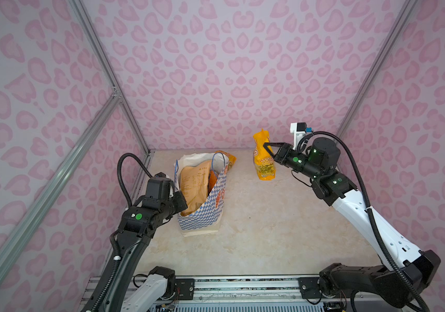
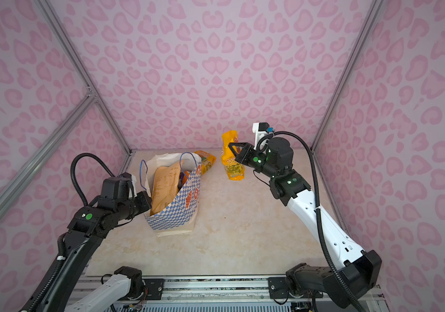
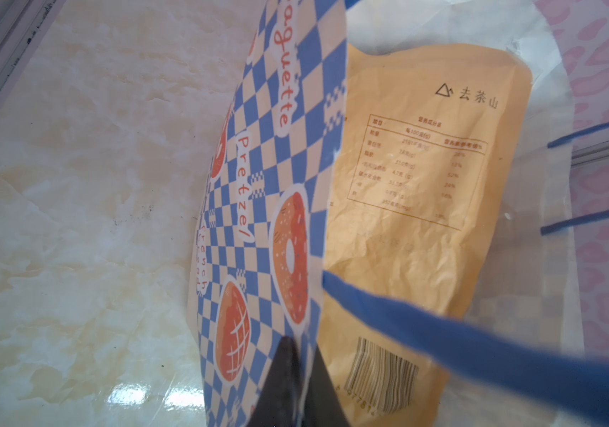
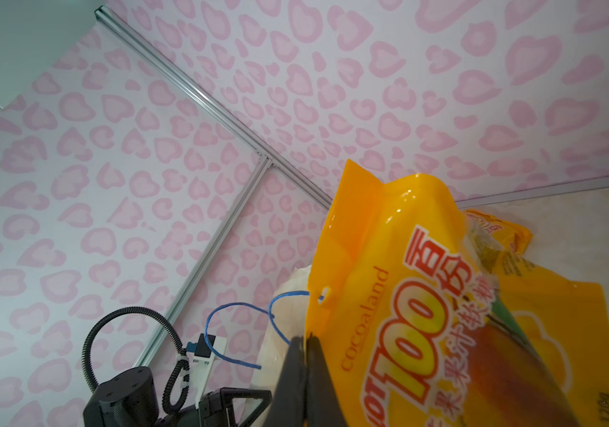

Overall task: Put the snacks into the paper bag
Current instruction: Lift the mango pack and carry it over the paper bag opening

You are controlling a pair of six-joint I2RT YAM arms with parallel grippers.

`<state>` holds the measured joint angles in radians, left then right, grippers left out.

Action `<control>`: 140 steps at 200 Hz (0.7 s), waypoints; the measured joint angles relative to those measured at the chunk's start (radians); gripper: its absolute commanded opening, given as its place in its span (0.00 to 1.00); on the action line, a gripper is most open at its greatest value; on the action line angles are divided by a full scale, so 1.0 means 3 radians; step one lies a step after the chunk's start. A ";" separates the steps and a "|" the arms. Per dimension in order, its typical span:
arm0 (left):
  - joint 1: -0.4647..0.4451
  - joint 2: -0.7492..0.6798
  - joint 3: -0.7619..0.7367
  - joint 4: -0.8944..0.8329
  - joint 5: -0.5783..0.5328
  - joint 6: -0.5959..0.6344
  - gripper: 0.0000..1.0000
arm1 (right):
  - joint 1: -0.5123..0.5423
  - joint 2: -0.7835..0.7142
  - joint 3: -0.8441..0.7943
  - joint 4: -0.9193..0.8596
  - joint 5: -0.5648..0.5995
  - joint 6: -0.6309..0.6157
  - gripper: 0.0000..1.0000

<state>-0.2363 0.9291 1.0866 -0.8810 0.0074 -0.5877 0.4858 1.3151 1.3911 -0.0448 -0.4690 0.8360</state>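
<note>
Yellow film sat pinched in the closed right hand [image 4: 305,338], which held the yellow packet [image 1: 263,164] upright, to the right of the paper bag [image 1: 205,216]. Across from it, the left hand [image 3: 301,344] was clamped on the bag's checkered wall. A tan pouch [image 1: 193,186] stood inside the bag, and a second packet [image 1: 229,159] lay behind it on the tabletop [image 1: 270,229].

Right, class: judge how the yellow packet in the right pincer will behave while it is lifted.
Probably floppy: the yellow packet creases where the right pincer pinches one edge. Its glossy film looks slippery, so it may slide out.
</note>
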 measured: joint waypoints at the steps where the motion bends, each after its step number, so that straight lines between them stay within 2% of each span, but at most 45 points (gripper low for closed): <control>1: 0.0000 0.0000 0.0000 0.0000 0.0001 0.0000 0.10 | 0.0010 0.0004 0.0013 -0.0006 0.0003 -0.0005 0.00; 47: -0.0001 -0.0056 -0.0043 0.0027 0.0032 -0.0028 0.11 | 0.0565 0.0403 0.0941 -0.0202 0.0099 -0.0179 0.00; 85: -0.0001 -0.0083 -0.0099 0.0061 0.0032 -0.0048 0.10 | 0.0998 0.0994 0.1911 -0.0374 0.0160 -0.0322 0.00; 140: -0.0001 -0.0100 -0.0132 0.0089 0.0036 -0.0061 0.11 | 0.1284 0.1972 0.3026 -0.0692 0.0145 -0.0380 0.00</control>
<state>-0.2367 0.8989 1.0470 -0.8543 0.0181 -0.6060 0.8711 1.9068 2.2990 -0.2523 -0.4255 0.7219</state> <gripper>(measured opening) 0.105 0.049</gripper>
